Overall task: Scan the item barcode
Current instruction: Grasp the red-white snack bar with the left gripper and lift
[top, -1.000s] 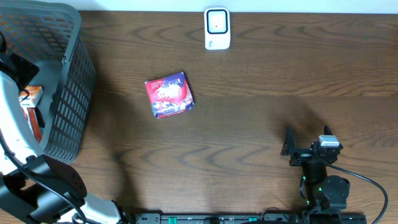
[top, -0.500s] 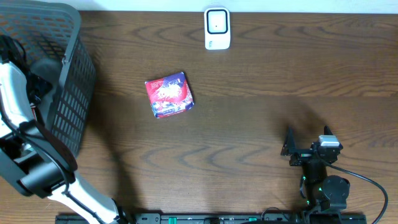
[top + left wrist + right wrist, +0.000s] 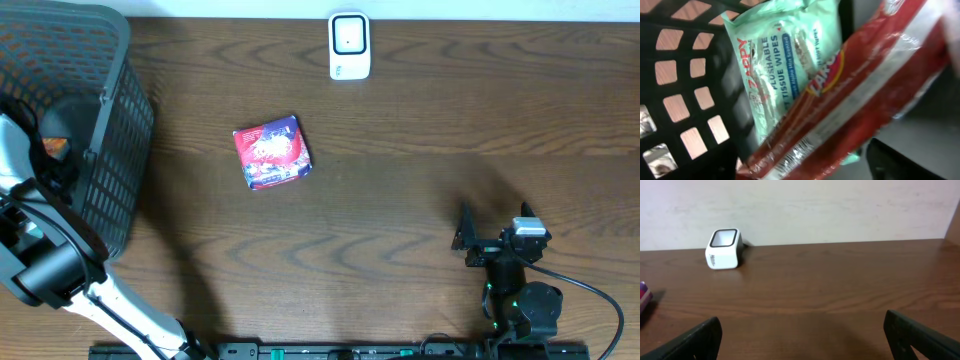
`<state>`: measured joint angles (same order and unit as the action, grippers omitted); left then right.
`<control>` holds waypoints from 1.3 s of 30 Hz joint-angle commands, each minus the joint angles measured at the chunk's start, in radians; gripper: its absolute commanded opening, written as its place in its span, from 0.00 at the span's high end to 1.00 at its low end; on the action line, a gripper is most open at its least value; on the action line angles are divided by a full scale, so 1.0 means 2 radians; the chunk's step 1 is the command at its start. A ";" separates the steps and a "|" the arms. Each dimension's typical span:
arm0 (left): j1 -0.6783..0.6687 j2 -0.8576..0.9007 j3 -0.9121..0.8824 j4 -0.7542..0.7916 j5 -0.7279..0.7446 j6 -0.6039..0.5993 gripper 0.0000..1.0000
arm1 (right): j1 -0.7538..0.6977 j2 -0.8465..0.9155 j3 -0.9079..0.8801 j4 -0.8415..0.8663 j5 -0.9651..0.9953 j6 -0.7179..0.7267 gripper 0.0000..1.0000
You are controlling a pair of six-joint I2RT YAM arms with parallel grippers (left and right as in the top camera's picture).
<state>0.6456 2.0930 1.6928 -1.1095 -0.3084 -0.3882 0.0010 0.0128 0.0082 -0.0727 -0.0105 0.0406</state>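
My left gripper [image 3: 805, 162] is down inside the dark basket [image 3: 110, 170], open, with a red snack packet [image 3: 855, 95] lying between its fingers. A barcode [image 3: 807, 149] shows on the packet's lower end. Under the packet lies a green pack of flushable wipes [image 3: 775, 65]. In the overhead view the left arm reaches over the basket rim and hides the gripper [image 3: 55, 145]. The white scanner [image 3: 349, 45] stands at the table's far edge, also seen in the right wrist view [image 3: 724, 248]. My right gripper [image 3: 495, 228] rests open and holds nothing near the front right [image 3: 805, 340].
A red and purple packet [image 3: 272, 152] lies flat on the wooden table between the basket and the scanner. The basket's mesh wall [image 3: 685, 75] stands close on the left of my left gripper. A pale wall [image 3: 800, 205] rises behind the scanner.
My left arm has swung deeper into the basket, toward its near side. The right arm and the packet on the table have not moved.
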 commanded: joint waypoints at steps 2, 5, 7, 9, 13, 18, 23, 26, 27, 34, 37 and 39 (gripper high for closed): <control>0.000 0.007 -0.014 0.004 0.008 0.012 0.21 | -0.004 -0.001 -0.001 -0.001 0.002 -0.004 0.01; 0.000 0.007 -0.026 0.013 0.037 0.029 0.21 | -0.004 -0.001 -0.001 -0.001 0.002 -0.004 0.01; 0.000 0.007 -0.034 0.018 0.040 0.029 0.28 | -0.004 -0.001 -0.001 -0.001 0.002 -0.004 0.01; 0.000 0.007 -0.040 0.020 0.040 0.029 0.45 | -0.004 -0.001 -0.001 -0.001 0.002 -0.004 0.01; 0.000 0.007 -0.045 0.020 0.040 0.037 0.61 | -0.004 -0.001 -0.001 -0.001 0.002 -0.004 0.01; 0.000 0.007 -0.050 0.019 0.041 0.037 0.92 | -0.004 -0.001 -0.001 -0.001 0.002 -0.004 0.01; 0.000 0.002 -0.045 0.013 0.084 0.041 0.93 | -0.004 -0.001 -0.001 -0.001 0.002 -0.004 0.01; -0.002 -0.014 -0.033 0.005 0.085 0.043 0.93 | -0.004 -0.001 -0.001 -0.001 0.002 -0.004 0.01; -0.003 -0.025 -0.031 0.005 0.087 0.042 0.93 | -0.004 -0.001 -0.001 -0.001 0.002 -0.004 0.01; -0.012 -0.154 -0.030 0.039 0.188 0.042 0.93 | -0.004 -0.001 -0.001 -0.001 0.002 -0.004 0.01; -0.020 -0.218 -0.030 0.060 0.241 0.042 0.93 | -0.004 -0.001 -0.001 -0.001 0.002 -0.004 0.01; -0.030 -0.257 -0.030 0.074 0.264 0.042 0.93 | -0.004 -0.001 -0.001 -0.001 0.002 -0.004 0.01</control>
<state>0.6098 1.6726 1.6154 -0.9756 0.0860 -0.3134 0.0010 0.0128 0.0082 -0.0727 -0.0105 0.0406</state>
